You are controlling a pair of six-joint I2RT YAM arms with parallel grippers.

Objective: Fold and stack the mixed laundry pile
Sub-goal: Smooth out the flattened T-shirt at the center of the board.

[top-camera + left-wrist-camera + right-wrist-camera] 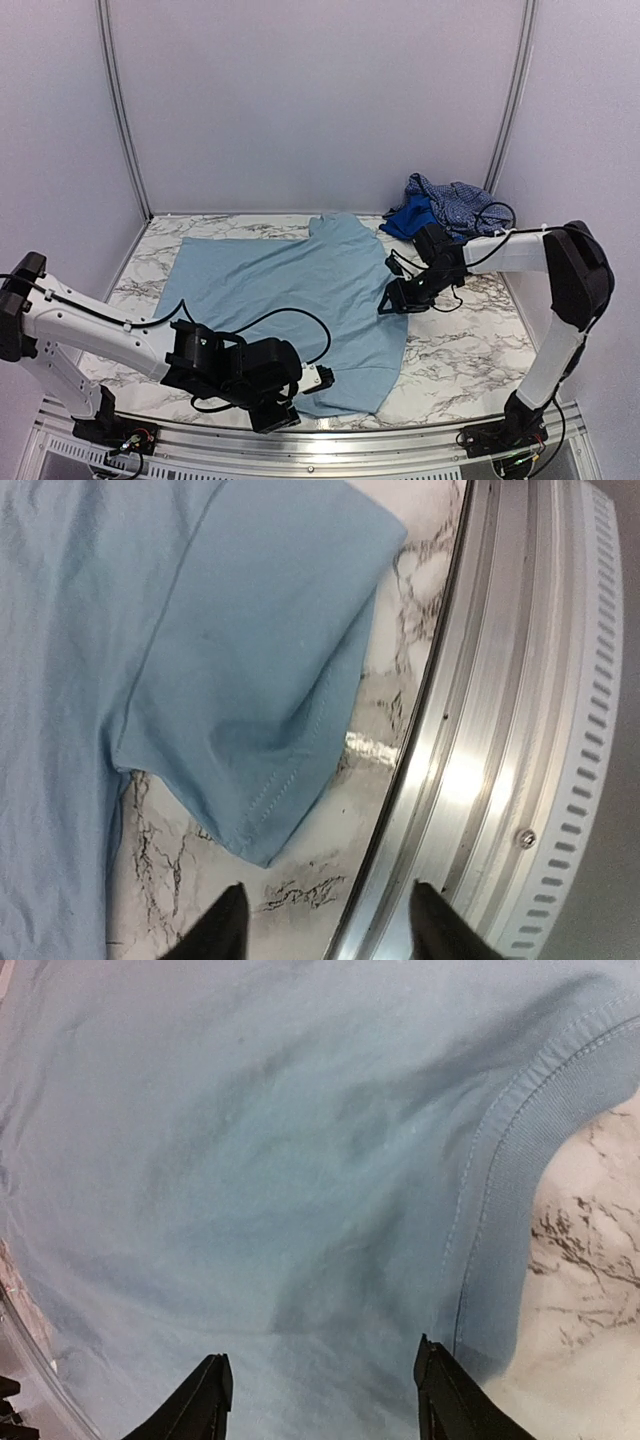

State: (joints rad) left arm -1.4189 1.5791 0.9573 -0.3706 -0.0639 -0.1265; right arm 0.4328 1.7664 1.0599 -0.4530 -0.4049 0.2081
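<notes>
A pale sky-blue T-shirt (pixel 290 285) lies spread flat on the marble table. The rest of the mixed laundry pile sits at the back right: a navy-and-white check shirt (pixel 455 203) on a royal-blue piece (pixel 406 218). My left gripper (pixel 326 377) is low at the shirt's near edge. In the left wrist view it (pixel 330 922) is open over bare marble, just short of a sleeve (pixel 250 700), holding nothing. My right gripper (pixel 389 301) hovers at the shirt's right edge. It (pixel 325 1400) stands open above the cloth, beside the ribbed collar (pixel 520 1190).
The table's metal front rail (pixel 500 730) runs right beside my left gripper. White walls with corner posts (pixel 120 100) enclose the marble table (pixel 470 330). A black cable (pixel 495 212) loops beside the laundry at the back right.
</notes>
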